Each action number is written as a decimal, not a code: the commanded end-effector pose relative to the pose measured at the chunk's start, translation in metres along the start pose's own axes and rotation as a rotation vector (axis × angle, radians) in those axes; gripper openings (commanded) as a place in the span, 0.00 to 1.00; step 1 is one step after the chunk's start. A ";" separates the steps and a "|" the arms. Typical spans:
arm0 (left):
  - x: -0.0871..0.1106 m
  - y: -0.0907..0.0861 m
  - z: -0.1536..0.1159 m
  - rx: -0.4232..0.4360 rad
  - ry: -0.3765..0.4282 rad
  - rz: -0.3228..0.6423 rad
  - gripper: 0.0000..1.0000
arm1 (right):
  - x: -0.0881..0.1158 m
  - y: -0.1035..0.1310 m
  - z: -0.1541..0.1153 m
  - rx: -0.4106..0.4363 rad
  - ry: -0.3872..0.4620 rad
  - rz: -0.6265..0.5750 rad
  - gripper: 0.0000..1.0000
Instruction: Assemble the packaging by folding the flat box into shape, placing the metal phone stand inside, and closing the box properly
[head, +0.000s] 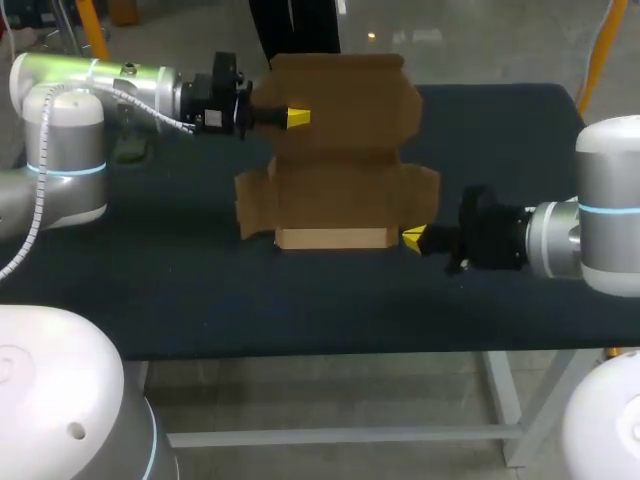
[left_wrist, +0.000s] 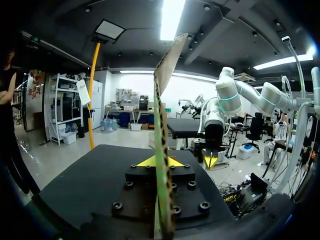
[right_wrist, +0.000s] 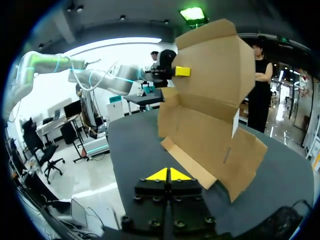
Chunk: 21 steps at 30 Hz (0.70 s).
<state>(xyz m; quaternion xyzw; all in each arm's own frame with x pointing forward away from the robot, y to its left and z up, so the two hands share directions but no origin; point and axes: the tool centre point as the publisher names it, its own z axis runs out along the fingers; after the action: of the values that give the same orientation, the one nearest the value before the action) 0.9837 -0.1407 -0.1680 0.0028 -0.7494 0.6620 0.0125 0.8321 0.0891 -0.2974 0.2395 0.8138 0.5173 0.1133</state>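
Your box (head: 335, 190) sits mid-worktop (head: 150, 290), its long axis running 9 to 3 o'clock and its lid (head: 345, 100) raised on the 12 o'clock side. Your left hand (head: 297, 118) pinches the lid's 9 o'clock edge. Your right hand (head: 413, 238), tips pressed together and empty, lies just beside the box's 4 o'clock corner. It is the nearer hand to the unfolded side flap (head: 422, 190) at its 12 o'clock.

Left tool (head: 297, 118), right tool (right_wrist: 169, 175) (both closed).
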 end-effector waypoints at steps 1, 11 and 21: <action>-0.002 0.005 -0.001 0.002 0.010 0.000 0.00 | -0.003 -0.003 0.019 0.010 -0.005 0.033 0.00; -0.004 0.008 -0.003 0.001 0.014 -0.005 0.00 | -0.003 -0.003 0.019 0.010 -0.005 0.033 0.00; -0.004 0.008 -0.003 0.001 0.014 -0.005 0.00 | -0.002 -0.013 0.048 -0.019 0.007 0.071 0.00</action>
<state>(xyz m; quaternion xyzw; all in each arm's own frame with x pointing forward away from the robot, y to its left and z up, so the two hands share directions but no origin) 0.9862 -0.1385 -0.1747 0.0018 -0.7493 0.6620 0.0174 0.8422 0.1088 -0.3149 0.2642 0.8054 0.5227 0.0912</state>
